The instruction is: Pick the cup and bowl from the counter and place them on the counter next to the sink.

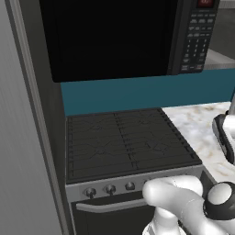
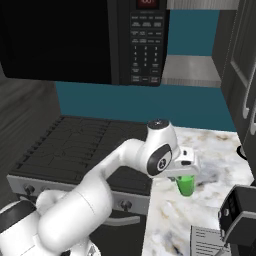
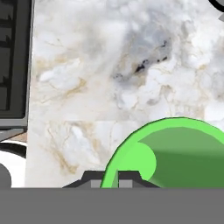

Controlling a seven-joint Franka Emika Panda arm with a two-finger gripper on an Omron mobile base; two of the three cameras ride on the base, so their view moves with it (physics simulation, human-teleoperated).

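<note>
Left base view: stove top point(image 1: 124, 142) and microwave point(image 1: 124, 36) to the left of the arm; marble surface point(image 1: 197, 124) at right. Microwave keypad too blurred to read, no brand legible.

Right base view: tool point(image 2: 186, 176) clenched on the cup point(image 2: 186, 186), which hangs just under the hand over the surface point(image 2: 210, 210), near the stove's edge. Can't tell if the cup base touches the marble or is slightly off it. Grip looks to be on the rim, probably because a tapered tumbler without a handle is easiest pinched by its wall from above. Microwave panel shows a red display, digits unreadable.

Hand view: cup point(image 3: 175, 153) right below the tool, green rim and inside visible, one fingertip point(image 3: 127, 179) at the rim. Marble beyond it. No writing on the cup. Bowl and sink: placement unknown from here.
</note>
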